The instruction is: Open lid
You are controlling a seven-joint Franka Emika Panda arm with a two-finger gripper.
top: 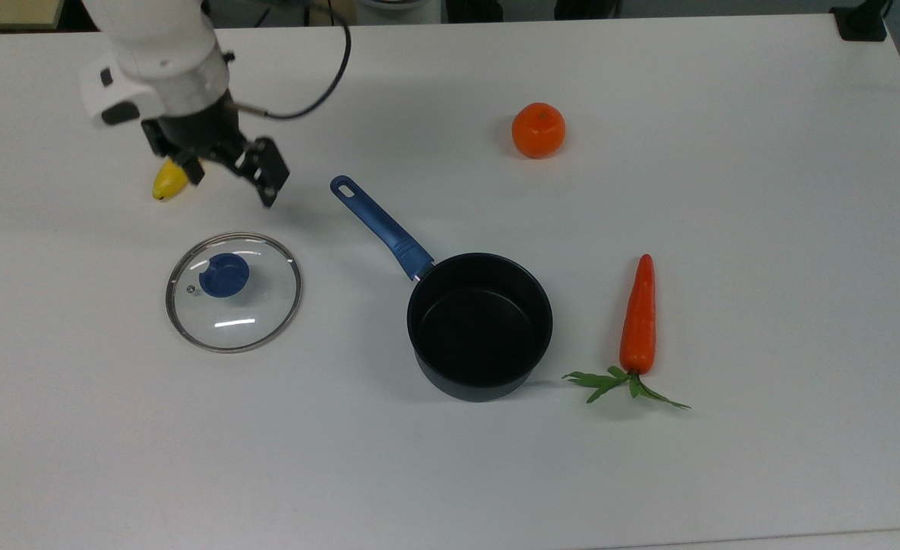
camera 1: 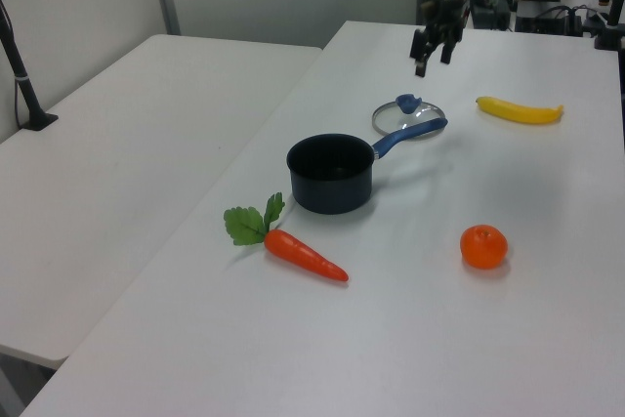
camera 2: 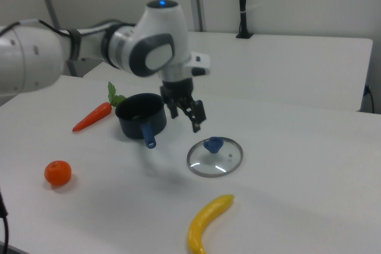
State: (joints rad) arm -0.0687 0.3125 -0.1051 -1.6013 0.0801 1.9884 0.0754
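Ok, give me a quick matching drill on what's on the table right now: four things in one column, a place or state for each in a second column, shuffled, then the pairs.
Things:
1. lid
2. saucepan
3. gripper
4. carrot

Places or states:
A. raised above the table, jaws open, holding nothing
B. lying with its leafy end toward the top view's bottom edge
C. flat on the table, blue knob up, apart from the saucepan
D. uncovered and empty, blue handle pointing toward the top view's upper left

Pairs: 1-C, 2-D, 3-A, 4-B
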